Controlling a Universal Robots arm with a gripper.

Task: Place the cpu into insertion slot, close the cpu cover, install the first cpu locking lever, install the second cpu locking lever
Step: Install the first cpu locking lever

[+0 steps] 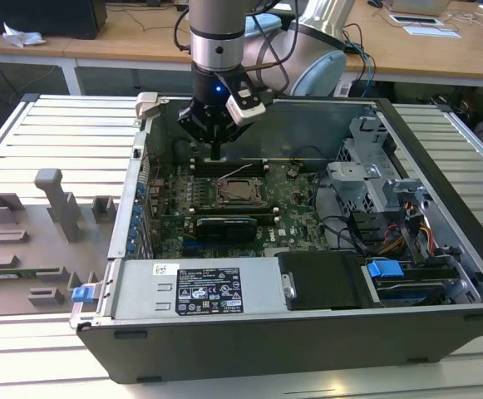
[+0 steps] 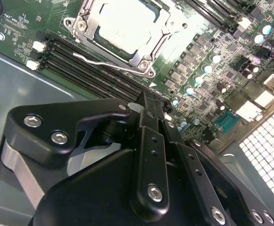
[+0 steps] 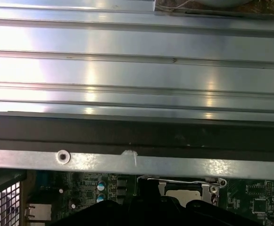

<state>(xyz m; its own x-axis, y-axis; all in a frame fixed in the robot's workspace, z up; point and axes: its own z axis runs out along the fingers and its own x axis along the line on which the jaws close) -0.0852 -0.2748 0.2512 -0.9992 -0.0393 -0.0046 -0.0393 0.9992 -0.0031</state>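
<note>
**One cpu seated, gripper beside socket**

One cpu [image 1: 239, 193] [image 2: 122, 28] lies flat in the one insertion slot [image 1: 255, 203]. One cpu cover [image 2: 141, 59] lies down around it. One silver lever wire [image 2: 103, 61] [image 3: 184, 181] slants up from the socket corner nearest the gripper. One gripper [image 1: 216, 154] [image 2: 146, 99], fingers drawn together and holding nothing, hangs over the black memory slots [image 2: 80, 66] just beside the socket. One open computer case [image 1: 308, 341] sits on the slatted surface [image 1: 58, 133].

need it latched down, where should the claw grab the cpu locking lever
Take the cpu locking lever at its free bent end, probably from above with the claw straddling it: it's a thin wire slanting up from the corner of the cpu cover, memory slots close beside, so a side approach looks cramped.
</note>
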